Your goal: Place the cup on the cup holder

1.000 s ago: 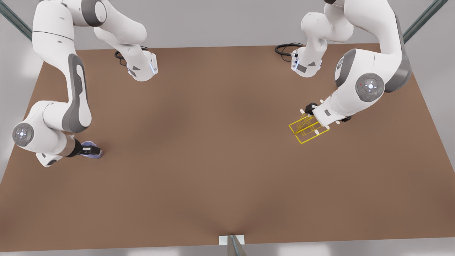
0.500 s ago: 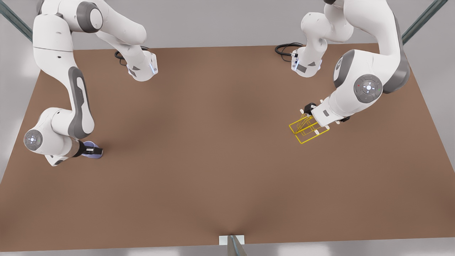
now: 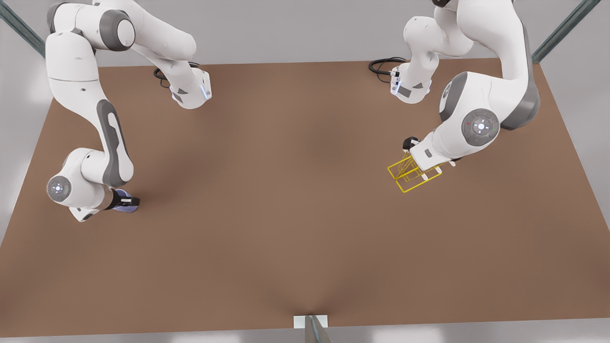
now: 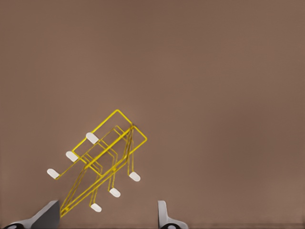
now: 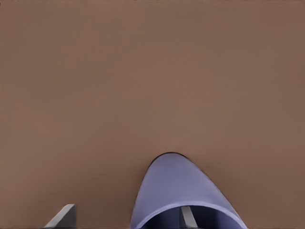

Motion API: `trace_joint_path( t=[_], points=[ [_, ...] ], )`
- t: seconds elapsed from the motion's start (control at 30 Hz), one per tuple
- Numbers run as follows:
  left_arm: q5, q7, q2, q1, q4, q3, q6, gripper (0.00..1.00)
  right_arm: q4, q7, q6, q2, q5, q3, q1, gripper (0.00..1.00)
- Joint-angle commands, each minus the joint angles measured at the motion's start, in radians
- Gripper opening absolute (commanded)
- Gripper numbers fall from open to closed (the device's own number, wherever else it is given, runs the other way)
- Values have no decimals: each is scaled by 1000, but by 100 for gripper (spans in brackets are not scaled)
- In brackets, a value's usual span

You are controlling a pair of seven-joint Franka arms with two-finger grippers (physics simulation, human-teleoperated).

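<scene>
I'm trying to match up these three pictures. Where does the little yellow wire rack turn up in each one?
Front view: the cup holder stands on the table toward the front view's right, just under the left gripper.
Left wrist view: the same rack lies on the table ahead of the gripper's fingers.
Right wrist view: here the cup lies instead.
Shared landmark: the brown table.

We see the right tool (image 3: 127, 202) shift slightly toward the cup (image 3: 121, 194), while the left tool (image 3: 412, 151) slides toward the front view's left over the cup holder (image 3: 413, 174)
</scene>
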Motion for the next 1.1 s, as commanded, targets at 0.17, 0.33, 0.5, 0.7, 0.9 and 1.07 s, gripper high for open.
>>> trace_joint_path(
  t=[0.17, 0.33, 0.5, 0.7, 0.9, 1.07],
  points=[
    [-1, 4, -1, -2, 4, 0, -30, 100, 6, -36, 146, 33, -50, -17, -1, 45],
    [-4, 2, 0, -3, 5, 0, -33, 100, -4, -38, 123, 30, -50, -19, -5, 34],
    [-7, 1, 0, -3, 4, 0, -33, 100, -4, -38, 96, 19, -50, -22, -5, 21],
    [-11, 4, -1, -3, 7, 0, -33, 100, 62, 39, 101, -35, 74, 27, 12, 21],
    [-11, 7, -6, -3, 10, 0, -56, 100, 120, 375, 60, -84, 261, 412, 12, 21],
    [-28, 7, -1, -3, 10, -2, -55, 100, 468, 756, 75, 203, 266, 597, 208, 21]
  ],
)
